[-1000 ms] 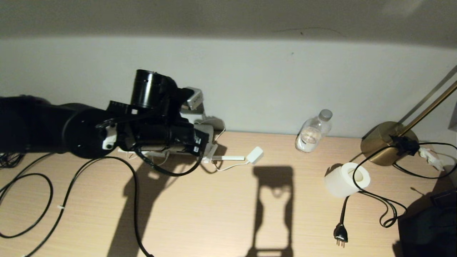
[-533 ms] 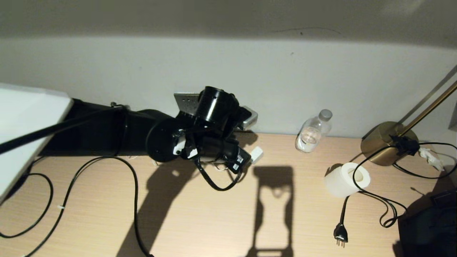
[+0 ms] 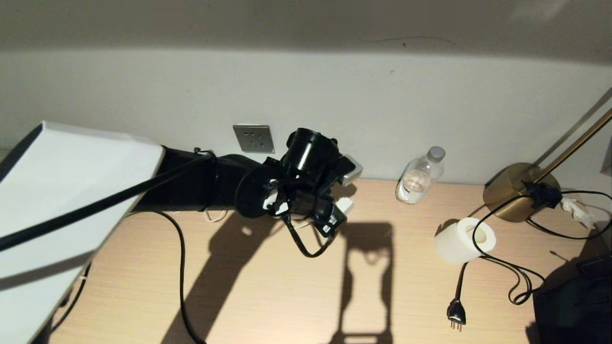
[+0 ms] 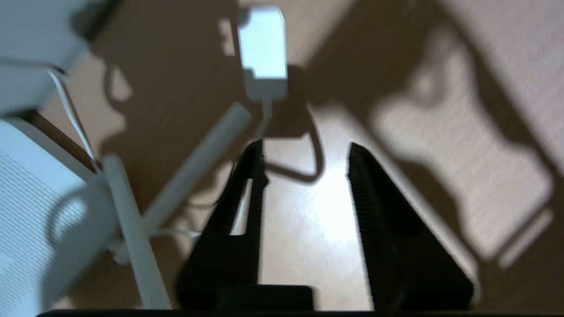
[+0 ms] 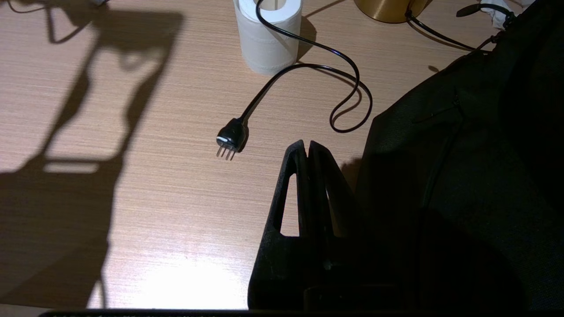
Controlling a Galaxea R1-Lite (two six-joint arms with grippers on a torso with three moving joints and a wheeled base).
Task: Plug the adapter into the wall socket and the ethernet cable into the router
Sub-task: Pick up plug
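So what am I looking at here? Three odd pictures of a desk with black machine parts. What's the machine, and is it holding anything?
It is a two-armed robot seen through its own cameras. One picture looks down from its head at a wooden desk; the other two come from cameras on its wrists. The left gripper hangs open and empty above the desk, with the small white adapter lying just beyond its fingertips, unplugged. The grey wall socket sits on the wall behind. Beside the gripper are the white router and its stick antennas. The right gripper is parked, shut and empty, near a black three-pin plug, a toilet roll and a water bottle.
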